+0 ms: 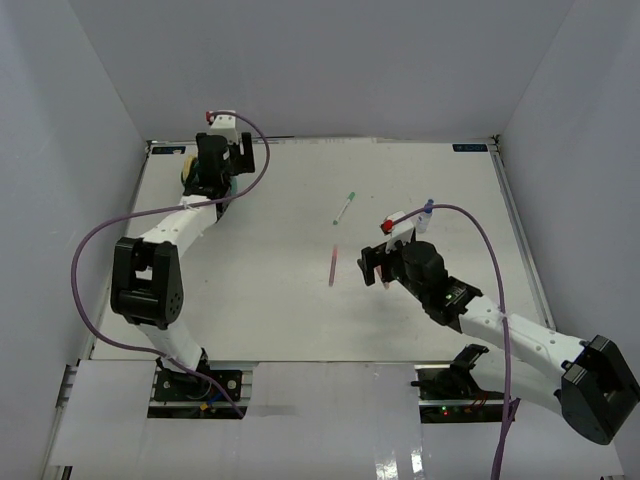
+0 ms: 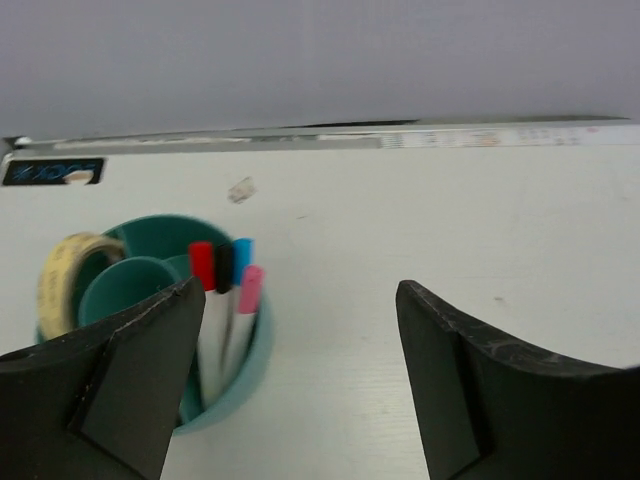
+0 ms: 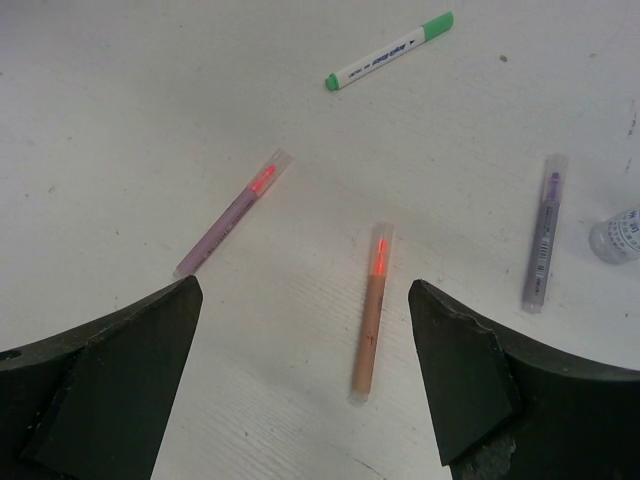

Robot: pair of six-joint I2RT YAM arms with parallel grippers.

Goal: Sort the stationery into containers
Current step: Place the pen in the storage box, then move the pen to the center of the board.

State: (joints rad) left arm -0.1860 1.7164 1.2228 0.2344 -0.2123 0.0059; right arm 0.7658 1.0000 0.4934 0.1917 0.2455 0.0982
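Note:
In the left wrist view a round teal organizer (image 2: 243, 368) holds markers with red (image 2: 202, 266), black, blue and pink caps, and a cream tape roll (image 2: 58, 283) stands in its left compartment. My left gripper (image 2: 300, 300) is open just right of the organizer, nothing between its fingers. On the table under my open right gripper (image 3: 305, 295) lie an orange pen (image 3: 368, 325), a pink-purple pen (image 3: 230, 217), a purple pen (image 3: 541, 238), a green-capped marker (image 3: 388, 51) and a small bottle (image 3: 618, 236). The orange pen lies between the fingers, untouched.
From above, the left gripper (image 1: 212, 165) hangs at the far left corner over the organizer, with the tape roll (image 1: 187, 166) peeking out. The right gripper (image 1: 378, 265) is mid-table, right of the pink pen (image 1: 332, 266). The green marker (image 1: 345, 208) and blue-capped bottle (image 1: 428, 207) lie farther back.

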